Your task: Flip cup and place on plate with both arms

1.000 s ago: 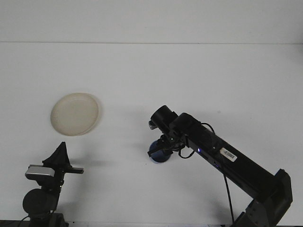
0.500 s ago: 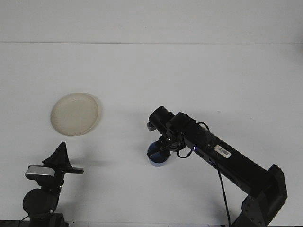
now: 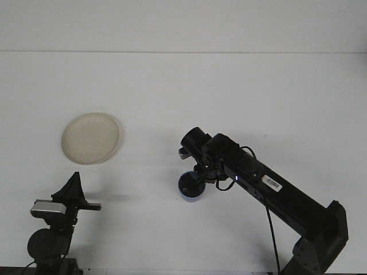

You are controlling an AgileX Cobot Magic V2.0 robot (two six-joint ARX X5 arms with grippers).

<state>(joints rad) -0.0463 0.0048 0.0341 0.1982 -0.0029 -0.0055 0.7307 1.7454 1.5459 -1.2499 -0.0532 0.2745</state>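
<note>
Two black arms share the broad white counter [image 3: 241,86], and most of the job looks undone. From the right, the long arm reaches toward the middle, its claw [image 3: 195,179] right at the small dark-blue cup [image 3: 190,188]; whether it has closed on the cup I cannot tell. Parked at the near left edge, the left claw [image 3: 73,188] shows its fingers drawn together, holding nothing. Well apart sits the round cream plate [image 3: 92,137], bare. With its dark mouth showing, the cup stands upright.
</note>
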